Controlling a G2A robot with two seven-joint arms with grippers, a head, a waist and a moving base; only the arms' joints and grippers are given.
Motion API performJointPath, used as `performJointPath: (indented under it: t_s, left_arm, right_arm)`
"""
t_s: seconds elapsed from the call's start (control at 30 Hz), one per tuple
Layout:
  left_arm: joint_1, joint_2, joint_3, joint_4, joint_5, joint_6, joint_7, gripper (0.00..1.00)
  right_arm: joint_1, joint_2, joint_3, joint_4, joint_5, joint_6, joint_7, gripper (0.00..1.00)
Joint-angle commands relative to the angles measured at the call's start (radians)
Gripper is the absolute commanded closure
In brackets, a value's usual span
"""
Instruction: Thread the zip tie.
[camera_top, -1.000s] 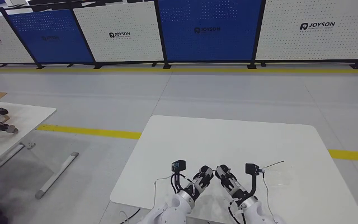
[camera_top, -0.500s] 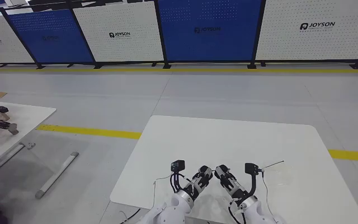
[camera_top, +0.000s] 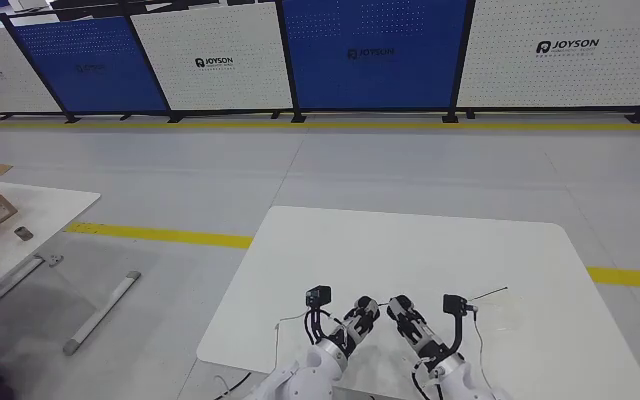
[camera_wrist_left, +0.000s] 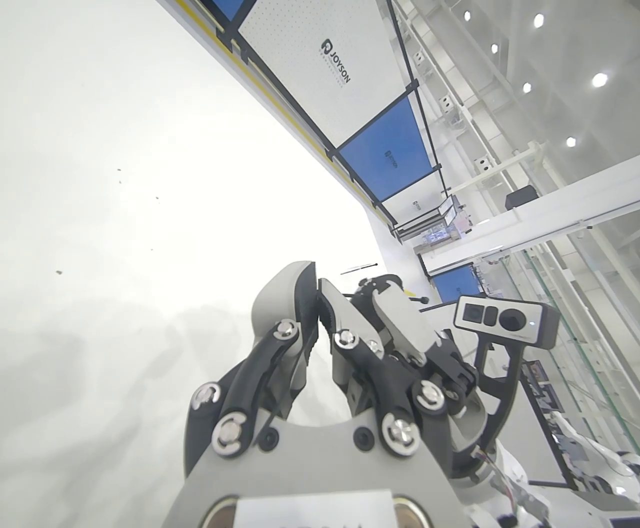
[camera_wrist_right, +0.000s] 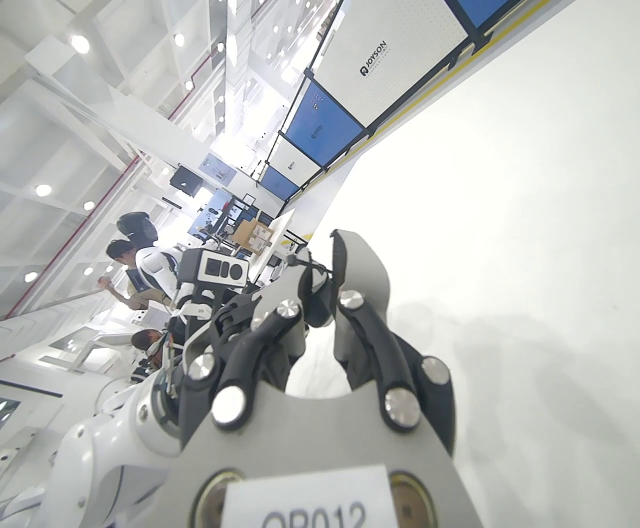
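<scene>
Your one white rectangular desk (camera_top: 400, 250) carries two arms at its near edge. The right arm is closing its gripper near the single thin black plastic zip tie (camera_top: 490, 292), which is held between the grippers. Your left end effector (camera_wrist_left: 318, 295) is clenched on the zip tie; for the right end effector (camera_wrist_right: 322, 252), you cannot tell.

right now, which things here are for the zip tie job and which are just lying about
For the job: zip tie held between the grippers; left gripper; right gripper.

Lying about: side table; small item on it; panels behind.
</scene>
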Motion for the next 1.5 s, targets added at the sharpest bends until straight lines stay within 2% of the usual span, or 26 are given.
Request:
performJointPath:
  t_s: [0.0,0.27,0.3,0.33,0.37,0.43,0.53,0.97,1.27,1.47]
  left_arm:
    - [0.000,0.000,0.000,0.000,-0.001,0.001,0.001,1.00]
    - [0.001,-0.002,-0.004,-0.002,-0.025,-0.013,0.008,1.00]
    - [0.001,-0.002,-0.004,-0.001,-0.022,-0.014,0.007,0.93]
    - [0.000,-0.002,-0.004,-0.001,-0.015,-0.013,0.004,0.75]
    - [0.000,-0.001,-0.003,-0.001,-0.011,-0.013,0.001,0.69]
    - [0.001,0.000,-0.002,-0.002,-0.003,-0.015,-0.003,0.70]
    - [0.002,0.000,-0.003,-0.003,-0.004,-0.017,-0.005,0.66]
    - [0.012,0.001,-0.018,-0.018,-0.003,-0.017,0.007,0.77]
    - [0.017,0.002,-0.028,-0.023,-0.013,-0.015,0.009,0.74]
    - [0.022,0.003,-0.036,-0.025,-0.016,-0.019,0.012,0.78]
  right_arm:
    - [0.000,0.000,0.000,0.000,0.000,0.000,-0.001,1.00]
    - [0.001,0.000,-0.002,0.001,0.001,0.004,-0.003,1.00]
    - [0.002,0.000,-0.002,0.001,0.000,0.005,-0.003,1.00]
    - [0.002,-0.001,-0.003,0.000,-0.001,0.007,-0.002,1.00]
    - [0.002,-0.001,-0.003,0.000,-0.002,0.009,-0.003,1.00]
    - [0.003,-0.001,-0.004,-0.002,-0.002,0.014,-0.003,1.00]
    - [0.004,-0.001,-0.005,-0.004,-0.002,0.022,-0.004,1.00]
    - [0.007,-0.004,-0.010,-0.014,-0.021,0.074,-0.020,1.00]
    - [0.007,-0.006,-0.014,-0.014,-0.040,0.097,-0.032,1.00]
    - [0.006,-0.007,-0.015,-0.016,-0.046,0.104,-0.036,1.00]
